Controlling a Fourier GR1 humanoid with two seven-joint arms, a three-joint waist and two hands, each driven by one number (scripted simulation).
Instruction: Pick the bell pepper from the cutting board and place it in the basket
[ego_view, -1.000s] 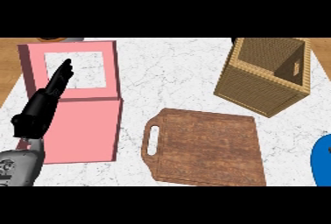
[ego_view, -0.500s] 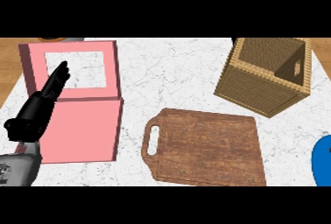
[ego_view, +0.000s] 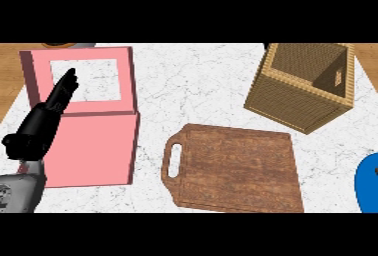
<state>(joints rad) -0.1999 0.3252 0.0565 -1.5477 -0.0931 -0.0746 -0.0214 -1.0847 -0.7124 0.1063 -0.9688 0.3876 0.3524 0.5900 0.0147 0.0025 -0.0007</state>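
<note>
- Left black hand (ego_view: 46, 117) rests at left edge over pink open-topped box (ego_view: 81, 117), fingers straight, holding nothing
- Brown wooden cutting board (ego_view: 235, 167) bare on white marble surface (ego_view: 192, 85)
- Bell pepper not visible; woven wicker basket (ego_view: 304, 85) sits tilted

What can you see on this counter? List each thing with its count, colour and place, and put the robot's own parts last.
Cutting board: one, brown wood with a handle slot, centre front; nothing on it.
Basket: one, tan wicker, back right; no bell pepper is visible in it.
Pink box: one, pink with a square window, left.
Blue object: one, cut off at the right edge; cannot tell what it is.
Counter: one, white marble.
Left hand: one, black, fingers straight, over the pink box at left.
Right hand: not in view.
</note>
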